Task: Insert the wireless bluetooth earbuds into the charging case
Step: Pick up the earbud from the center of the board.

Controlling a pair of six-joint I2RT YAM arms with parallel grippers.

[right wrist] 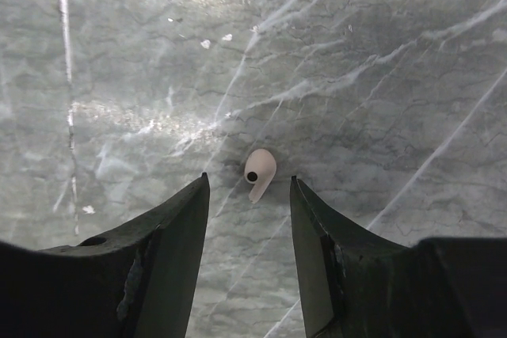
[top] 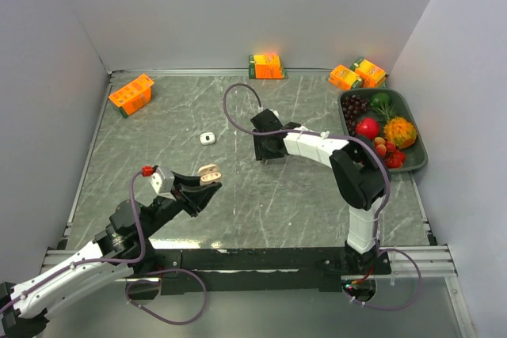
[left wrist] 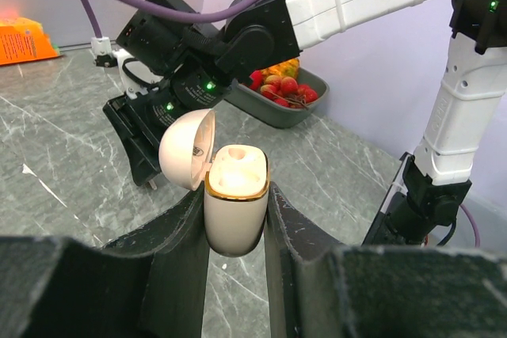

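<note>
Two arms: left one low at the near-left, right one stretched in over the middle of the table.
Surface: grey marble-look table [top: 317, 211] with pale veins. The right wrist view shows glare streaks and a few white specks.
Room: plain pale walls [top: 238, 5] box the table in on three sides (left, back, right).
Back edge: orange boxes [top: 266, 66] sit against the back wall, one at centre, one toward the left corner, two at the right corner.
Tray: dark tray [top: 421, 152] by the right wall, holding mixed fruit [top: 367, 127].
Loose item: small white rounded piece [top: 208, 138] left of centre, apart from both grippers, too small to identify.
Left gripper [top: 202, 186]: clamped on the charging case [left wrist: 235, 219], one finger on each side. The case is upright and held off the marble.
Case: lid hinged open to the left, gold rim around the mouth, pale cavity inside (detail unclear).
Right gripper [right wrist: 249, 184]: jaws apart, pointing down at the table.
Earbud [right wrist: 260, 172]: pale beige, lying on the marble between the right fingertips and touching neither, stem toward the camera. The top view hides it under the gripper.
Gap: case and earbud are well apart, with the case nearer the front-left.
</note>
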